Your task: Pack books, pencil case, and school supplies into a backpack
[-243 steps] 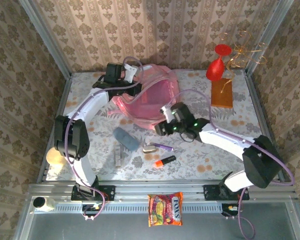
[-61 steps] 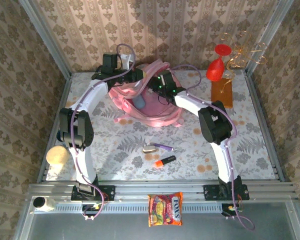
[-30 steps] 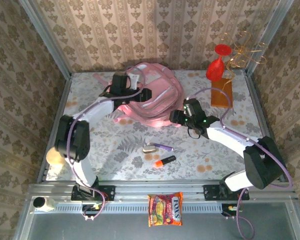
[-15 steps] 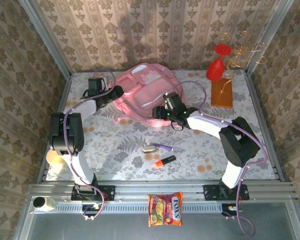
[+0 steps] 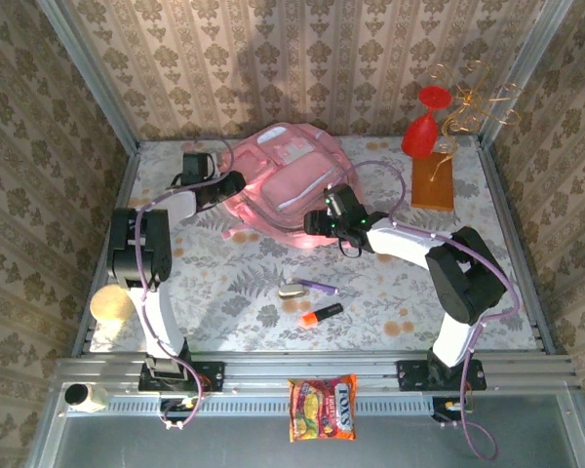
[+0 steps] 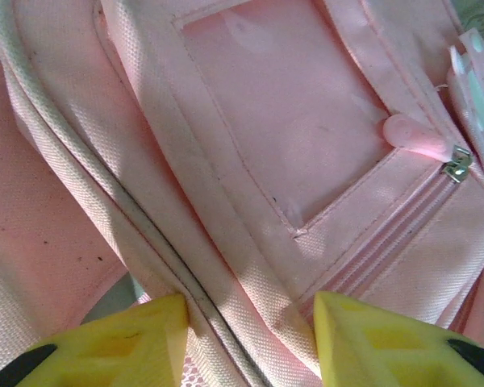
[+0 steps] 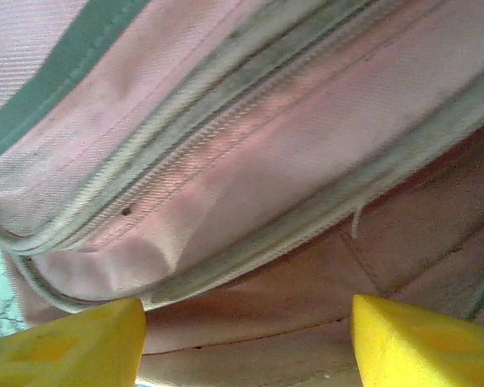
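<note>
Most of the bulky packing seems done, as I judge it. The backpack point(image 5: 288, 180) lies in the upper middle of the overhead frame and looks full. I suppose the books and the pencil case are inside it, but the pink fabric hides what it contains. Which pocket is open, I cannot tell.

Your left gripper point(image 6: 250, 322) is at the left edge of the bag. In its wrist view the yellow fingers point(image 6: 137, 334) stand about half apart, with a thick piped seam running between them. I cannot tell if they pinch this seam or only straddle it.

Your right gripper point(image 7: 246, 326) is at the lower right edge of the bag. Its fingers sit wide apart in the bottom corners of its wrist view and have hold of nothing. A zipped panel of the bag is just beyond them.

Three school supplies are not yet packed. They lie on the table point(image 5: 448, 292) in the lower middle of the overhead frame, well apart from the bag: the orange-and-black marker point(image 5: 321, 314), above it the purple pen point(image 5: 321, 287), and the small beige-white piece point(image 5: 292, 290) touching the pen's left end.
</note>
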